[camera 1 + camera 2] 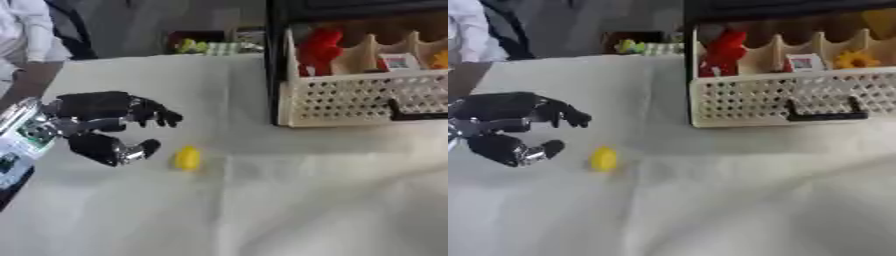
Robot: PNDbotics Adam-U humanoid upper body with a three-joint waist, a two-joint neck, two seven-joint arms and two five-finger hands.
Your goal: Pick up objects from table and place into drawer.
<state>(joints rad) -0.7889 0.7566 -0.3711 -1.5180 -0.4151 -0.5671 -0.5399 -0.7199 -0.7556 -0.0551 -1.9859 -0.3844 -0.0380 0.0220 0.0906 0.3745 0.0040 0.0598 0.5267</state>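
A small yellow object point(186, 158) lies on the white cloth point(262, 200), left of the middle. My left hand point(109, 120) hovers just to its left, open, with its fingers point(157, 116) spread above and its thumb point(131, 151) below, holding nothing. A short gap separates the thumb tip from the yellow object. The cream perforated drawer point(367, 97) stands pulled out at the upper right, with a black handle point(824, 114) on its front. Inside it are a red object point(319, 50), a white-and-red packet point(400, 61) and an orange-yellow thing point(853, 60). My right hand shows in neither view.
The drawer sits in a dark cabinet frame point(273, 60) at the back right. Beyond the table's far edge lie green and yellow items point(206, 47). A person's white sleeve point(31, 30) shows at the top left. Folds run across the cloth.
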